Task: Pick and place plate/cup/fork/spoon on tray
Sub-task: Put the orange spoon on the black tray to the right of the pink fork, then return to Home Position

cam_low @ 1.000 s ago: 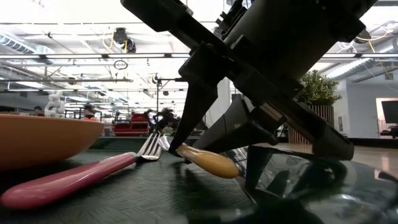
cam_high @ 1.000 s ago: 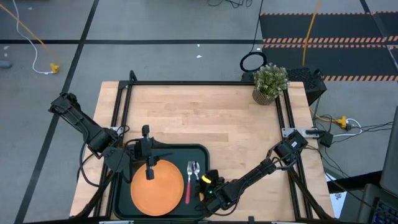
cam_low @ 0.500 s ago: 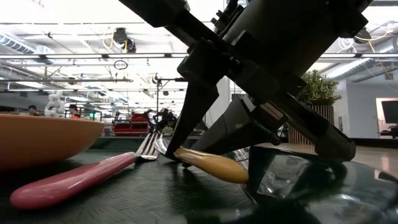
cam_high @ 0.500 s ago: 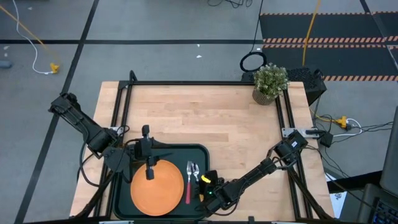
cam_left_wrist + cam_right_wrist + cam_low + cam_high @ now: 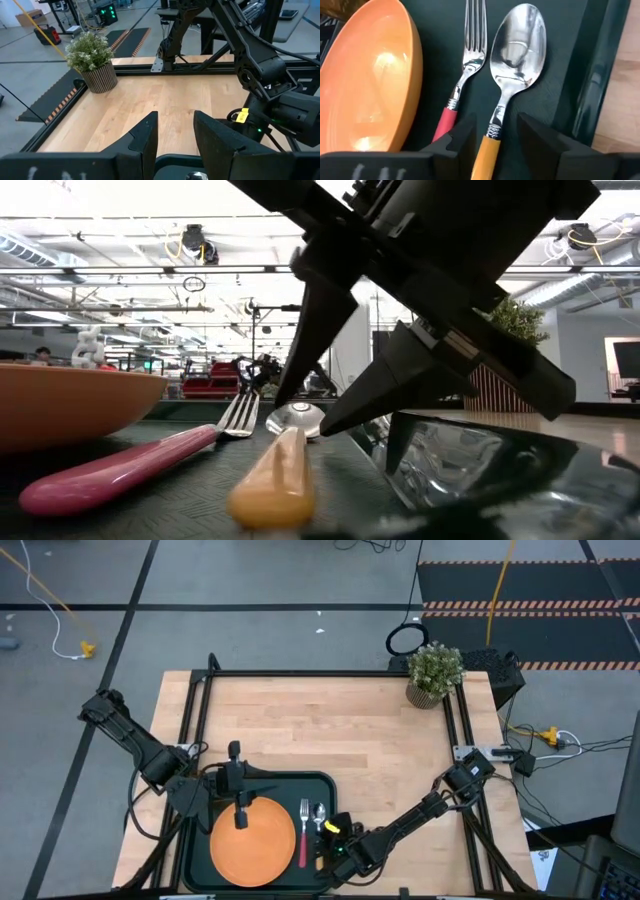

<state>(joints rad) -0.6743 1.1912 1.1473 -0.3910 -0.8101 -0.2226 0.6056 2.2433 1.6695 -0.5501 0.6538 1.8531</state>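
On the left side we are seeing the left pincer (image 5: 240,812) hanging over the far edge of the plate (image 5: 252,840), with its two dark fingers (image 5: 145,137) apart and nothing between them. The plate is lying flat on the left part of the tray (image 5: 195,860), which is sitting at the near edge of the counter (image 5: 330,730). Moving right, we are finding the fork (image 5: 303,832) just beside the plate, with its red-pink handle pointing to the near side. Right next to it the spoon (image 5: 319,823) is lying flat on the tray, side by side with the fork. The right pincer (image 5: 327,848) is hovering just over the spoon's orange-yellow handle, its fingers (image 5: 457,142) partly open and holding nothing. Far off at the right back corner a potted plant (image 5: 434,672) is standing on the counter.
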